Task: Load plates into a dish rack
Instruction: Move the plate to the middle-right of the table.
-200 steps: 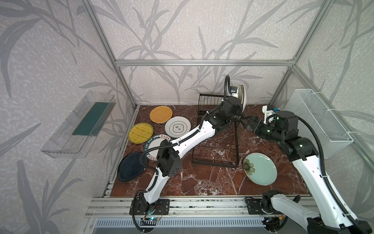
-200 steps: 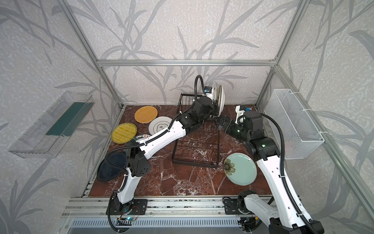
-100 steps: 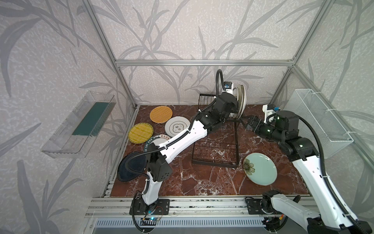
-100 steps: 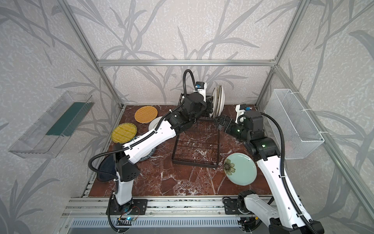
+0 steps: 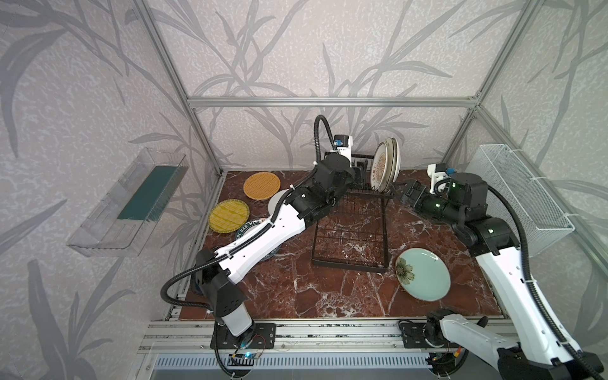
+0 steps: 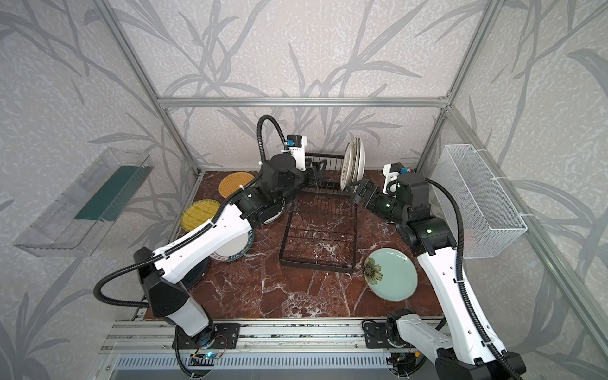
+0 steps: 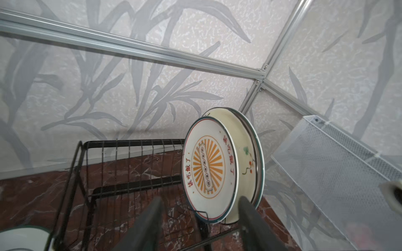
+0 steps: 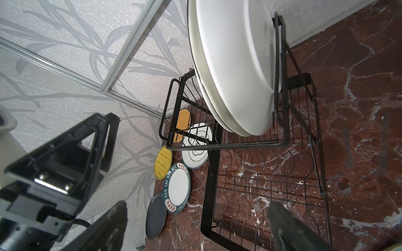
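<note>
The black dish rack (image 5: 351, 230) stands mid-table, its upright slot row at the back. Three plates stand at that row's right end: a white sunburst plate (image 7: 206, 165) in front, a cream plate (image 7: 244, 139) behind it, and one more of which only the rim shows. My left gripper (image 5: 360, 167) hovers open just left of them, holding nothing. My right gripper (image 5: 403, 191) is open and empty to their right. Orange (image 5: 262, 186) and yellow (image 5: 229, 216) plates and a teal-rimmed white plate (image 8: 176, 189) lie flat at the left. A pale teal flower plate (image 5: 422, 273) lies front right.
A white emblem plate (image 8: 196, 148) and a black plate (image 8: 155, 217) also lie left of the rack, partly under my left arm in the top views. A clear plastic bin (image 5: 131, 204) hangs on the left wall, a white mesh basket (image 5: 523, 197) on the right wall.
My left gripper has opened, let go of the sunburst plate and drawn back to the left. The plate stays upright in the rack. The right arm has barely moved.
</note>
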Controlling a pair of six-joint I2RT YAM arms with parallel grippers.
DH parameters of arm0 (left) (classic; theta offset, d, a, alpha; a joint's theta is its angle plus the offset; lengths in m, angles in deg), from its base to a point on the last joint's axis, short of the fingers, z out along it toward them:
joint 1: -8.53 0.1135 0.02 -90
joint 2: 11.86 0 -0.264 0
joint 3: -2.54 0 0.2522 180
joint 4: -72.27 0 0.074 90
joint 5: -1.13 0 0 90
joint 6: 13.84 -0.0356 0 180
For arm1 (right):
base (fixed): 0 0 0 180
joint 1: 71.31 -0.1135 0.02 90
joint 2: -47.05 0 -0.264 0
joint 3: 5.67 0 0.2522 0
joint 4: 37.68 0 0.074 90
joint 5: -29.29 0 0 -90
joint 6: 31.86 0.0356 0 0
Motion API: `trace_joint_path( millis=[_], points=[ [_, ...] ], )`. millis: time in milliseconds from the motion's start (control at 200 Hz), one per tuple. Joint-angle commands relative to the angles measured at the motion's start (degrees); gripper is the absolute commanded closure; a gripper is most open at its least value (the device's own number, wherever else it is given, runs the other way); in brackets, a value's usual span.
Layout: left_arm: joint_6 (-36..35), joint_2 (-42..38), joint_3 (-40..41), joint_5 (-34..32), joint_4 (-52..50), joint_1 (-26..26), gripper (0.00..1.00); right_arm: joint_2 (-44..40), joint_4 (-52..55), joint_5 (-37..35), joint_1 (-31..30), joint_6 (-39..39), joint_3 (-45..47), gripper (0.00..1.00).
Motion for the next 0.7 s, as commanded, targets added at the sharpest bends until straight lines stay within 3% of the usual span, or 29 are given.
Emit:
trace_joint_path(
  millis=[0, 55, 130, 465, 700],
  points=[
    [0.0, -7.0, 7.4, 1.7, 3.4, 1.2, 0.19, 0.5, 5.0, -0.7, -0.4, 2.6, -2.9, 0.01],
    [0.1, -9.4, 11.0, 1.4, 3.7, 1.7, 0.09, 0.4, 6.2, -1.0, -0.4, 3.1, -3.3, 0.01],
    [0.4, -11.5, 13.4, 1.0, 2.3, 2.4, 0.04, -0.3, 6.6, -0.4, -0.5, 3.4, -3.0, 0.01],
    [0.4, -14.7, 16.0, -1.8, 0.5, 2.7, 0.03, -2.5, 6.8, 1.3, 0.3, 2.6, -2.0, 0.01],
    [1.2, -15.0, 16.8, -1.3, -0.2, 2.7, 0.03, -6.8, 8.9, -4.8, 0.5, 1.8, -1.6, 0.01]
  ],
)
